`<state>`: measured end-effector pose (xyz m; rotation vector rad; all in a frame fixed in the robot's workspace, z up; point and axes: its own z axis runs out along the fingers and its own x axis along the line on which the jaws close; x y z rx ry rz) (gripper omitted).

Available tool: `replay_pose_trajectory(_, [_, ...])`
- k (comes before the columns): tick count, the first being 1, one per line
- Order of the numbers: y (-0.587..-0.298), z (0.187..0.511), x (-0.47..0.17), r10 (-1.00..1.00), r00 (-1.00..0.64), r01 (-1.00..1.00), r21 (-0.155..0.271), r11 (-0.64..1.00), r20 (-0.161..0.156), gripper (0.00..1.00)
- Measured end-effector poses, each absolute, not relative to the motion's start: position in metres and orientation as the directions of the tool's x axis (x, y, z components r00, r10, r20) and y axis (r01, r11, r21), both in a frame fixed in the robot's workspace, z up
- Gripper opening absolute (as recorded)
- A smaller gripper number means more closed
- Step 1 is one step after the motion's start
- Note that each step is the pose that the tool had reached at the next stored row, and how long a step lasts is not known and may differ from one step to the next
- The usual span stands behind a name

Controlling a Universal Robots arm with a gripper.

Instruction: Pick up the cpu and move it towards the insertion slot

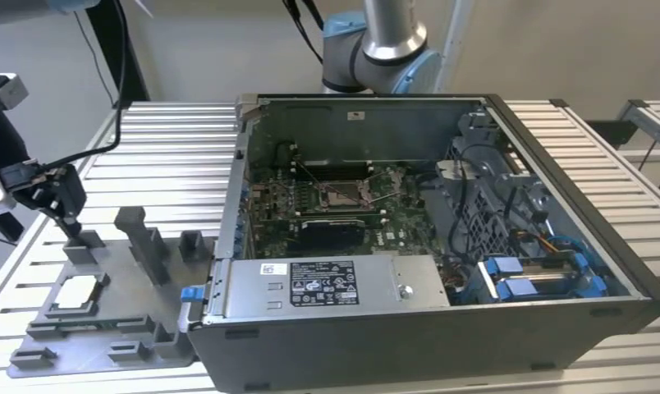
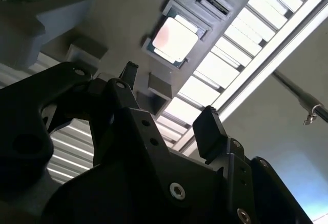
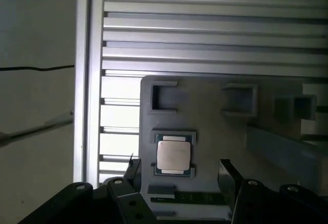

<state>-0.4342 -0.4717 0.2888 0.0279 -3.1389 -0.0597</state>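
Hand point(image 1: 67, 215) hovered, jaws apart and empty, cpu point(image 1: 80, 289) lying flat at six o'clock from it in the exterior view.

Your gripper point(image 1: 67, 217) hanging low at the exterior view's left, pointed down, fingers point(image 2: 205, 126) spread wide in the second wrist view, nothing between them, arm point(image 1: 379, 41) upright at the back.

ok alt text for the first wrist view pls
The cpu lies flat, pale top up, in a recess of a grey holder plate. The open gripper is close by, empty, its dark fingers apart. The plate rests on a slatted metal table.
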Motion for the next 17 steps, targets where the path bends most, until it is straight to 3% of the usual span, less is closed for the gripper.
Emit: replay_pose_trajectory(17, [-0.473,0.26,-0.434,-0.019,-1.0,-0.019,0.038,0.999,0.001,1.0])
